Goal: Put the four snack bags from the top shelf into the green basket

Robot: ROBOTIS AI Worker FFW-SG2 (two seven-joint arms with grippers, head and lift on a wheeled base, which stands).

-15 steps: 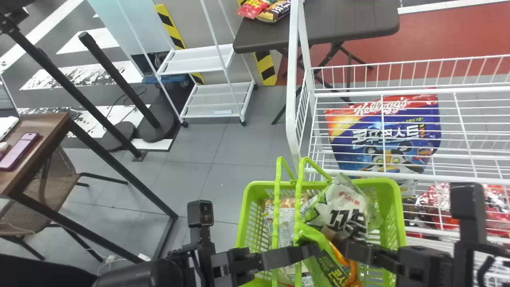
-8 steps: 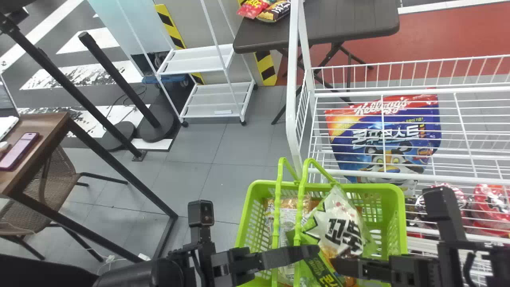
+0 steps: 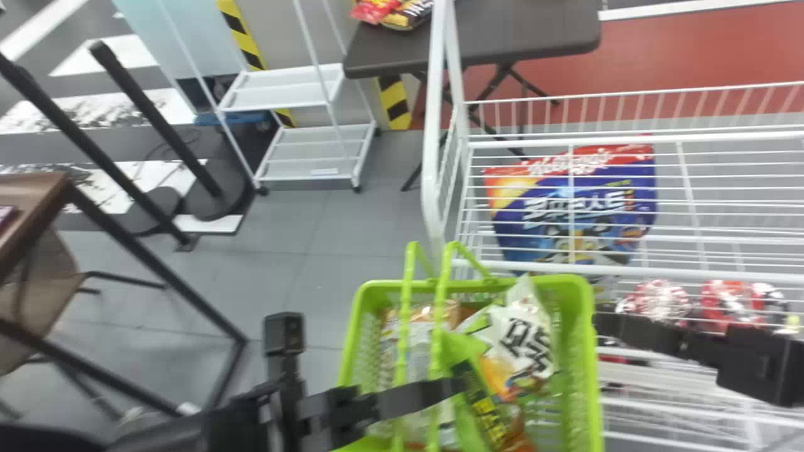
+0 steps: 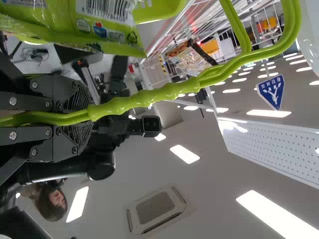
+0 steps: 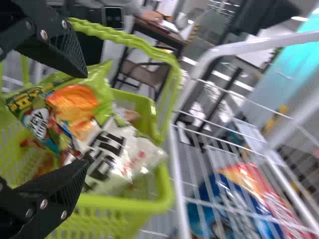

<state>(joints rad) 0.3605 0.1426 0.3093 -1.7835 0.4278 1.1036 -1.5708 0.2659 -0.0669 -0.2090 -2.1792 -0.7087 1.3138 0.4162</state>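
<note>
My left gripper [image 3: 449, 388] is at the green basket [image 3: 585, 351]. In the left wrist view this gripper [image 4: 82, 115] is shut around the basket handles [image 4: 144, 98]. My right gripper [image 3: 602, 321] is at the basket's right rim, beside the rack. From its own wrist camera the right gripper [image 5: 82, 122] stands open, with snack bags beyond its fingers. Inside the basket, a white bag [image 3: 524, 339] with black lettering leans against a green bag [image 3: 471, 402]. More packs [image 3: 421, 323] lie at the basket's left, partly behind the handles.
Beside the basket stands a white wire rack [image 3: 691, 271]. A large blue cereal bag [image 3: 565, 213] is in it, with red packages [image 3: 722, 304] lower down. Farther back are a dark table [image 3: 527, 37] and a white cart [image 3: 314, 147]; a wooden table [image 3: 31, 194] is at left.
The right gripper has moved from over the bags to the basket's right rim. The white bag has settled lower inside. The head view has shifted, so the surroundings appear farther left.
</note>
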